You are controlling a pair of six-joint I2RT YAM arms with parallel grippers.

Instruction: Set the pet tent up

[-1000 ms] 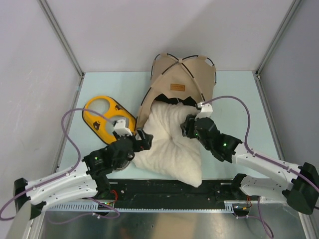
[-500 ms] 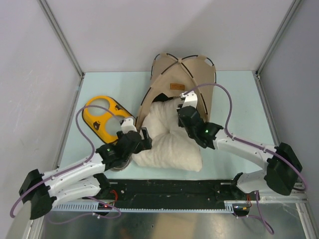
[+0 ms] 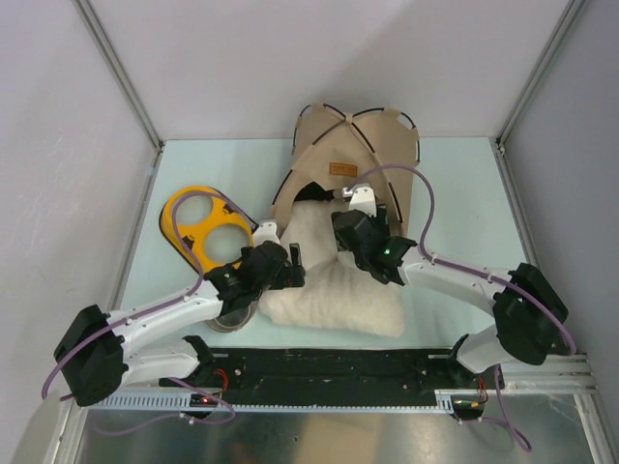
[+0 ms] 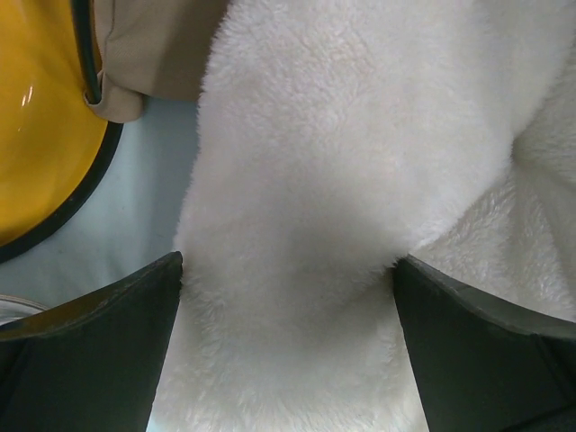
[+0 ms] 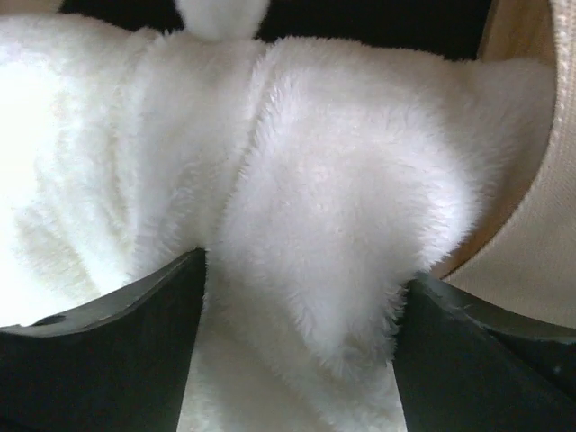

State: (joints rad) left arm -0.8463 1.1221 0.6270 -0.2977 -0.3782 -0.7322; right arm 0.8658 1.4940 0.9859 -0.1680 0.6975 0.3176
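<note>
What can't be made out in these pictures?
- Inside of the tent: top view, the pillow and right arm block the opening.
- Round object: top view, mostly under the left arm.
- Yellow holder: left wrist view, cut off by the edge.

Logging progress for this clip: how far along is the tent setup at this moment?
Done: the pet tent stands upright on its poles at the back. In hand: the pillow lies with its far end in the tent's mouth, the left gripper and right gripper open astride its folds. Remaining, probably: pushing the rest of the pillow inside.
</note>
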